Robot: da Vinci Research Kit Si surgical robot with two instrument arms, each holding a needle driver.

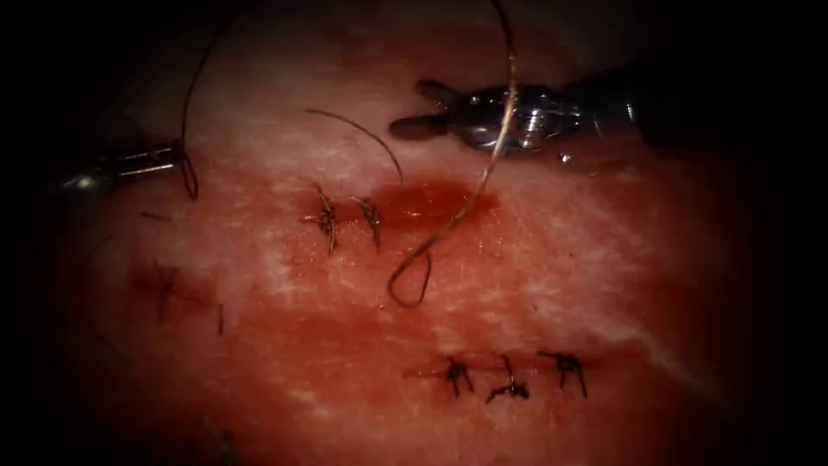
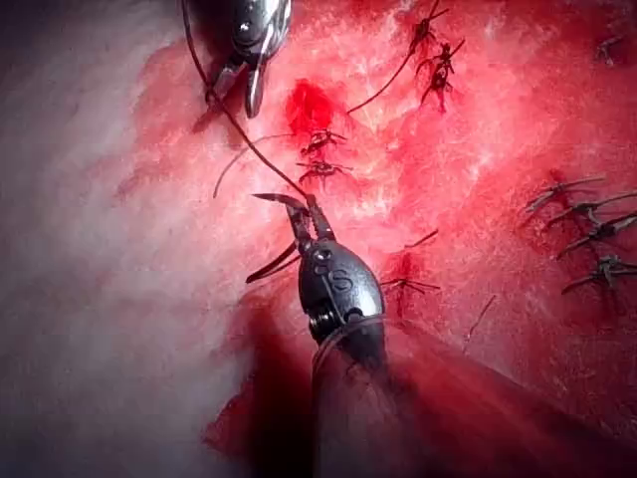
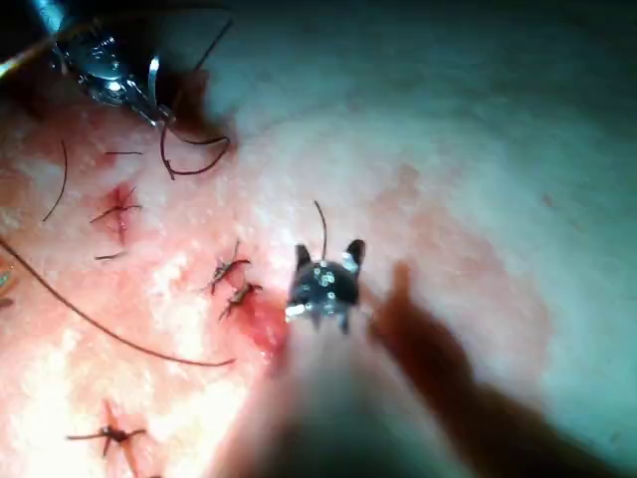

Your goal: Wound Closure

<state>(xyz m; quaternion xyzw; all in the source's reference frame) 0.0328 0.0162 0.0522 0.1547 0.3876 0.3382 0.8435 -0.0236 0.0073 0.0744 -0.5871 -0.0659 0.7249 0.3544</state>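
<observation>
The right tool lies across the upper tissue, entering from the right. Its fingers are spread apart and hold nothing. A strand of thread passes in front of this tool, runs down across a patch of red fluid and ends in a small loop. The left tool sits at the left edge with its fingers spread apart at the thread; the left wrist view shows a dark strand leaving the tips. 2 knotted stitches lie at the cut just left of the fluid patch. 3 more knotted stitches sit in a row lower right. Whether the needle is in the tissue cannot be determined.
</observation>
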